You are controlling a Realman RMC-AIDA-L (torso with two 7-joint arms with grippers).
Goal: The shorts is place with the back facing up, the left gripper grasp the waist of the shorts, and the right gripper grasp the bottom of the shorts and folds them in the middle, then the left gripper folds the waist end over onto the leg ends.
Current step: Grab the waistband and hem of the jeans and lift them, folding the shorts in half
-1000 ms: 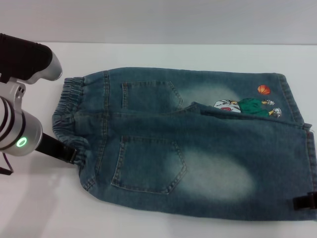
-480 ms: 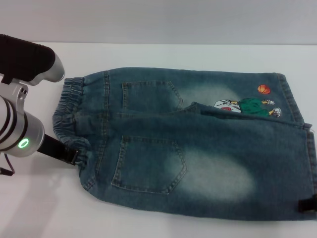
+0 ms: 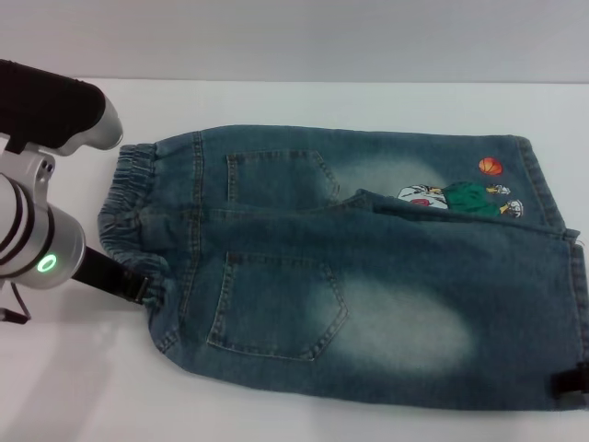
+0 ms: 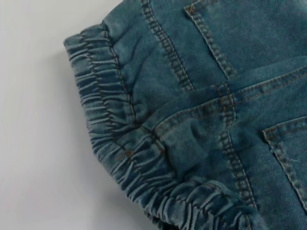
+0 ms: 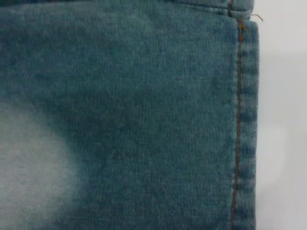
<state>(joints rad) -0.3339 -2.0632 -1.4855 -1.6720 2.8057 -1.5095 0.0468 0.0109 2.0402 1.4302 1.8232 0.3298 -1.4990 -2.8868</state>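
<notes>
Two grippers at opposite ends of flat shorts, the left one at the waist

Head view: shorts [image 3: 359, 267] are laid flat on a white table [image 3: 304, 101], back pockets up, waist [image 3: 129, 212] toward the robot's left, hems [image 3: 566, 267] toward its right. A cartoon print with an orange ball is seen on the far leg near its hem. The near leg overlaps the far one slightly along the centre seam. The left gripper [image 3: 124, 284] is seen as a black tip at the near corner of the waist; whether its fingers are spread or pinching cannot be told. The right gripper [image 3: 572, 385] shows only as a black sliver at the near hem corner; its state cannot be told either.

Left wrist view: the gathered elastic band [image 4: 115, 143] is seen close, puckered and thick, lying on the table. No fingers are shown.

Right wrist view: the flat stitched hem [image 5: 242, 134] is seen with bare table beyond it. No fingers are shown.

Handling, judged: denim is soft but fairly heavy and holds a crease; it should drape, not slide. The elastic band offers a bulky hold; the doubled hem is thinner, so a firm pinch at the corner is advised.

Surface: smooth, white, matte. A pale wall is seen behind.
</notes>
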